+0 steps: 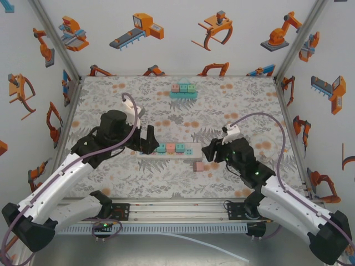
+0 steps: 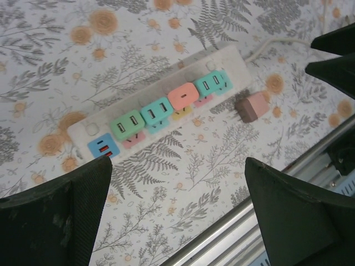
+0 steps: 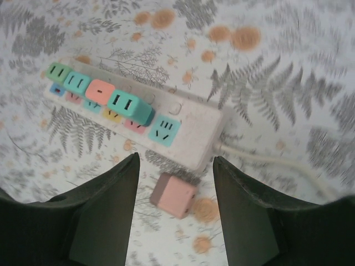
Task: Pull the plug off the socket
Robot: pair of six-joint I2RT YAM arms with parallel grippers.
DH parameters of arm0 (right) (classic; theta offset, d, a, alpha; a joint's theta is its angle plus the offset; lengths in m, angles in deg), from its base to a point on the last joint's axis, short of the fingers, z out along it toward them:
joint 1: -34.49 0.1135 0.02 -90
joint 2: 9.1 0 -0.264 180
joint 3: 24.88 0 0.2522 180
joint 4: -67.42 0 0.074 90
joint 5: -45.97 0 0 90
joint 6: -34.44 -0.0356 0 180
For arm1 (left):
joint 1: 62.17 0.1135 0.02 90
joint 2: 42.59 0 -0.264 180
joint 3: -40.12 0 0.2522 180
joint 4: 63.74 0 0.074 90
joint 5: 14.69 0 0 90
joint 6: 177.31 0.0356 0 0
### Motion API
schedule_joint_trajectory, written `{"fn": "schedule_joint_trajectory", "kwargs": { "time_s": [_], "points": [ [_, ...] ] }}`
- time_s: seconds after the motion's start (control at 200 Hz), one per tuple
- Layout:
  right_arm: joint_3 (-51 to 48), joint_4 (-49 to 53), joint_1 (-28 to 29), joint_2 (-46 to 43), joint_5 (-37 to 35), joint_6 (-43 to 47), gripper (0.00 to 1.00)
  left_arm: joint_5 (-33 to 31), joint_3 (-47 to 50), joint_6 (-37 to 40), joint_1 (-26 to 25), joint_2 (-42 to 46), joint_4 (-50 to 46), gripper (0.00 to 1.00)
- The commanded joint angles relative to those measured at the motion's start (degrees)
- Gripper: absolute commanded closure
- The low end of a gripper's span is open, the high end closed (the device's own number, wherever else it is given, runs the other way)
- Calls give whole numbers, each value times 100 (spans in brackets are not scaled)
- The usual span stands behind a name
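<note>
Matt plastic plug (image 3: 173, 195); smooth plastic socket (image 3: 195, 132).

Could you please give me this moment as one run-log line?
pink plug: unplugged, loose on table beside power strip | right gripper: part open, in the air by strip's right end | left gripper: open, by strip end

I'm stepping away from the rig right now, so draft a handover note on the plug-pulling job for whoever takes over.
Left tool: open wide, empty, near the left end of the white plastic power strip.
Right tool: part open, empty, hovering well above the table, to the right of the small pink square plug.
Pink plug: lying loose on the floral table, beside the strip's near edge.
Done: the plug is out of its socket and released.
Left: probably only backing both arms away.
</note>
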Motion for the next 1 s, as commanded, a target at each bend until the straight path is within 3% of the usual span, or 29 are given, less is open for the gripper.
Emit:
{"fn": "schedule_joint_trajectory", "kwargs": {
  "time_s": [0.0,0.15,0.33,0.696,0.996],
  "points": [
    [188,-511,14,-53,835,2534,47,-478,102,-220,91,188,-66,3],
    [631,-149,22,472,1927,4562,46,-528,212,-428,306,203,-37,3],
    [1525,516,23,1753,2820,5882,46,-512,408,-836,766,155,5,3],
    [2992,777,154,4014,3308,6135,47,-513,674,-1261,1537,-473,6,3],
    [3163,716,180,4874,3510,6271,50,-347,1060,-1730,1893,-1199,694,2]
  ]
}}
